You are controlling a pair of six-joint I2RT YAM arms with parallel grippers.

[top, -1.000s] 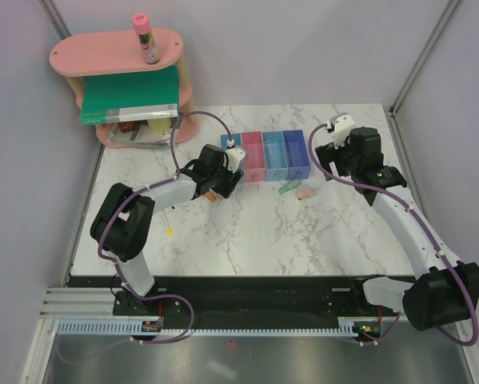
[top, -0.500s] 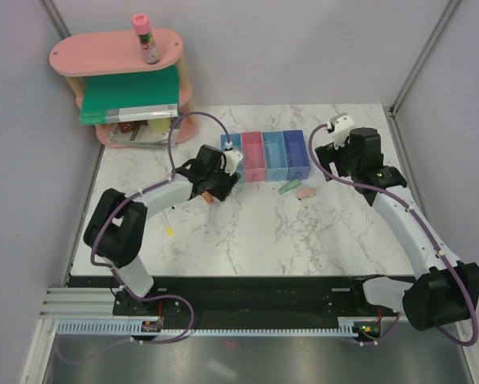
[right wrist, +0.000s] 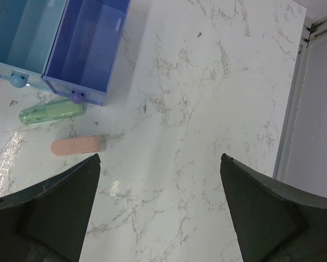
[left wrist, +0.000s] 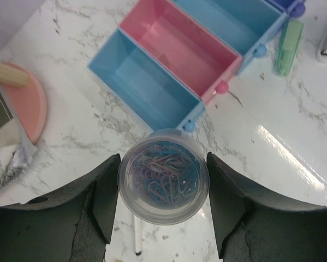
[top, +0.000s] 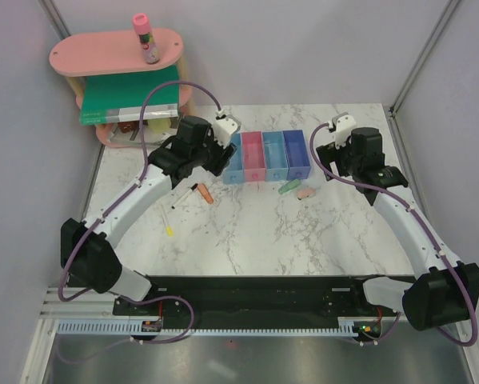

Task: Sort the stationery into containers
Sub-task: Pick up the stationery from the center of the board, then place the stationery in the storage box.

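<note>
My left gripper [left wrist: 163, 183] is shut on a clear round pot [left wrist: 163, 164] of coloured paper clips, held above the table just in front of the light blue end bin [left wrist: 144, 82] of the containers [top: 267, 156]. On the marble lie the black-and-white marker [top: 185, 196], an orange-tipped piece [top: 205, 194] and a thin yellow-tipped stick [top: 166, 221]. A green plastic item [right wrist: 51, 112] and a pink one [right wrist: 76, 146] rest in front of the dark blue bin [right wrist: 89, 43]. My right gripper [right wrist: 160, 180] hangs open over bare marble to their right.
A pink oval two-tier shelf [top: 111, 52] stands at the back left with a pink-capped tube [top: 145, 38] on top and a green flat book [top: 131, 96] on its lower tier. Enclosure walls border the table on three sides.
My left arm has risen and swung back and left with the pot, uncovering the marker and the orange-tipped piece. The right arm has not moved.
</note>
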